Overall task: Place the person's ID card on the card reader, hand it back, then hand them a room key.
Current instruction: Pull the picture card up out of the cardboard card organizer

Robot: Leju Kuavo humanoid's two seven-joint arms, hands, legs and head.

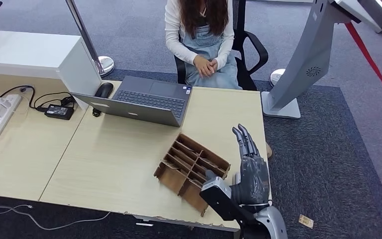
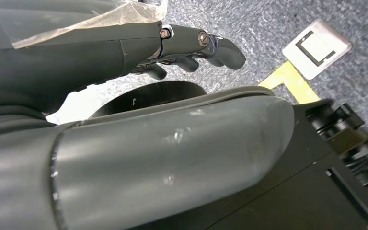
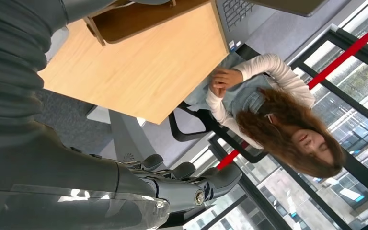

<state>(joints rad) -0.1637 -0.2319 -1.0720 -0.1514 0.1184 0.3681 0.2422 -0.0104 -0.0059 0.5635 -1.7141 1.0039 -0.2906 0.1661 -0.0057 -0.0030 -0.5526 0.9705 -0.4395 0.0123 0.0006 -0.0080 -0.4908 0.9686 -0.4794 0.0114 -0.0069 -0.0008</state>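
My right hand (image 1: 249, 164) is raised beside the table's right front corner, fingers straight and apart, holding nothing. Just left of it a brown wooden divider box (image 1: 191, 167) with several slots lies on the light wooden table (image 1: 114, 149). A person (image 1: 199, 35) in a white top sits behind the table with both hands (image 1: 206, 65) clasped in the lap. The right wrist view shows my right hand's fingers (image 3: 187, 184) empty, with the person (image 3: 268, 110) and table (image 3: 143, 67) beyond. My left hand (image 2: 187, 45) hangs over the carpet, fingers loosely extended and empty.
An open grey laptop (image 1: 144, 102) stands at the table's back, a mouse (image 1: 104, 90) beside it. A power strip (image 1: 0, 114) and adapter (image 1: 59, 111) lie on the left desk. A grey kiosk stand (image 1: 303, 64) rises at the right. A small tag (image 1: 306, 221) lies on the carpet.
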